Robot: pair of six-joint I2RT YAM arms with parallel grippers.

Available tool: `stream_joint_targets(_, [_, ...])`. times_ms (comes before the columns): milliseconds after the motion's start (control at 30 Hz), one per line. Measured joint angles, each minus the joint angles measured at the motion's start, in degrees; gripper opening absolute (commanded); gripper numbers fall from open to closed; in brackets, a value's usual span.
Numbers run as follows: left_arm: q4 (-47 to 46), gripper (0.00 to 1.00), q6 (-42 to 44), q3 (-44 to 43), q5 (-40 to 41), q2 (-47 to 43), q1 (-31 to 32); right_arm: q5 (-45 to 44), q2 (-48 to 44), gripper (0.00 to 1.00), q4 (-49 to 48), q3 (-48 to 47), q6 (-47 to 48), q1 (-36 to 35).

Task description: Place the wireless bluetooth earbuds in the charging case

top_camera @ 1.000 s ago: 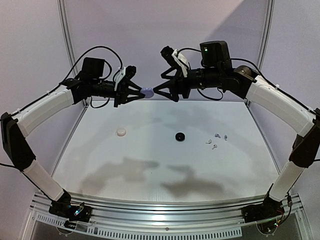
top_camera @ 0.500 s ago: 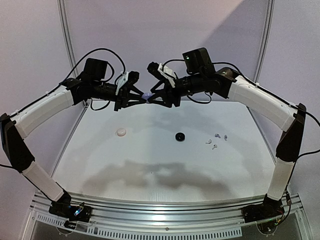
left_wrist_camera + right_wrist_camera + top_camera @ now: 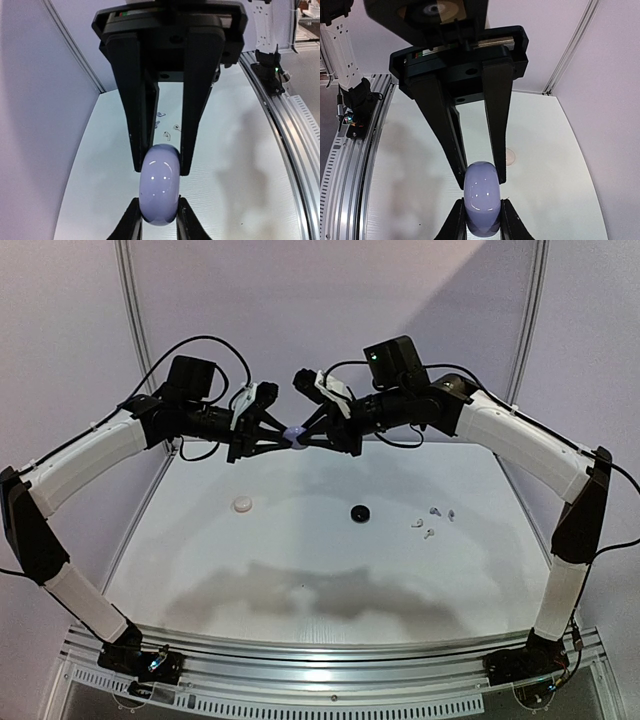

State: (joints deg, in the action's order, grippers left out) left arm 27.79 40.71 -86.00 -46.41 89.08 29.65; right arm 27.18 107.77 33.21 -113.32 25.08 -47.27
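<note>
My left tool pinches a glossy, rounded lavender plastic charging case in mid-air, high above the white bench. My right tool meets it head-on, fingers pressed against the case's opposite end. The tiny pale stemmed earbuds lie on the bench, well below and right of the case.

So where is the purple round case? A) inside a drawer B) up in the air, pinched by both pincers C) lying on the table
B: the purple round case is pinched between the left pincer and the right pincer, high above the table.
</note>
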Motion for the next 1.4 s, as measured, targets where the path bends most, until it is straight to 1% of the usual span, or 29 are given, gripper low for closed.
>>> stream_joint_targets(33, [-0.02, 0.7, -0.37, -0.09, -0.13, 0.0, 0.0, -0.04, 0.0, 0.0, 0.0, -0.11, -0.07, 0.02])
stream_joint_targets(67, [-0.2, 0.81, -0.28, -0.11, -0.28, 0.0, 0.0, -0.26, 0.0, 0.0, -0.02, -0.35, -0.46, 0.0])
stream_joint_targets(100, [-0.57, 0.95, -0.66, -0.11, -0.48, -0.02, 0.0, -0.55, 0.0, 0.0, -0.07, -0.42, -0.81, 0.02])
stream_joint_targets(133, [-0.96, 0.99, -1.31, -0.11, -0.68, -0.07, 0.0, -0.85, 0.0, 0.0, -0.15, -0.44, -1.07, 0.02])
stream_joint_targets(233, [-3.37, 0.99, -4.92, 0.61, -1.88, -0.68, -0.66, -1.46, 0.0, 0.0, -1.01, -0.42, -2.6, 0.02])
stream_joint_targets(300, [-8.37, 0.99, -9.79, 4.17, -4.07, -2.69, -1.95, -1.36, -0.24, 0.0, -3.54, 0.31, -3.98, 0.02])
stream_joint_targets(367, [-15.98, 0.99, -15.52, 10.54, -6.47, -6.23, -4.07, -0.74, -1.31, 0.0, -7.28, 2.75, -5.62, 0.02])
stream_joint_targets(433, [-24.17, 0.94, -20.59, 16.74, -8.26, -9.44, -5.53, 0.79, -2.67, 0.0, -11.58, 5.9, -7.54, 0.02])
stream_joint_targets(500, [-33.33, 0.87, -26.6, 22.01, -9.7, -11.56, -5.92, 3.19, -4.26, 0.0, -17.94, 9.86, -10.45, 0.02])
stream_joint_targets(533, [-37.29, 0.82, -29.75, 23.26, -10.43, -11.72, -5.7, 4.55, -4.85, 0.0, -21.51, 11.56, -12.35, 0.02])
stream_joint_targets(600, [-44.26, 0.68, -35.71, 23.96, -11.39, -11.08, -5.29, 6.69, -5.05, 0.0, -27.23, 13.11, -15.63, 0.02])
stream_joint_targets(667, [-50.51, 0.57, -40.87, 24.57, -11.52, -10.6, -5.14, 8.24, -5.05, 0.0, -31.1, 13.64, -18.16, -0.2])
stream_joint_targets(700, [-53.35, 0.53, -42.97, 25.07, -11.39, -10.58, -4.98, 8.94, -5.05, 0.0, -32.98, 13.66, -19.28, -0.28])
stream_joint_targets(733, [-55.71, 0.52, -44.81, 25.46, -11.39, -10.58, -4.79, 9.51, -5.05, 0.0, -34.38, 13.64, -20.15, -0.37])
stream_joint_targets(833, [-60.26, 0.45, -48.48, 25.77, -11.45, -10.56, -3.8, 10.73, -5.03, 0.0, -37.18, 13.62, -21.9, -0.57])
stream_joint_targets(967, [-62.93, 0.38, -50.45, 25.77, -11.47, -10.51, -3.37, 11.65, -4.83, 0.0, -39.41, 13.62, -24.02, -0.74])
stream_joint_targets(1067, [-63.98, 0.27, -51.23, 25.64, -11.45, -10.1, -3.3, 12.13, -4.79, 0.0, -40.17, 13.62, -25.09, -0.74])
stream_joint_targets(1133, [-64.3, 0.24, -51.52, 25.4, -11.45, -9.62, -3.23, 12.44, -4.76, 0.0, -40.37, 13.62, -25.53, -0.74])
stream_joint_targets(1267, [-64.76, 0.23, -52.11, 25.03, -11.52, -9.07, -3.13, 12.66, -4.72, 0.0, -40.61, 13.62, -25.9, -0.74])
stream_joint_targets(1333, [-64.98, 0.25, -52.39, 24.98, -11.65, -9.01, -3.13, 12.7, -4.72, 0.0, -40.59, 13.62, -25.9, -0.74])
stream_joint_targets(1400, [-65.26, 0.32, -52.74, 24.98, -11.65, -8.87, -3.1, 12.66, -4.72, 0.0, -40.57, 13.62, -25.88, -0.74])
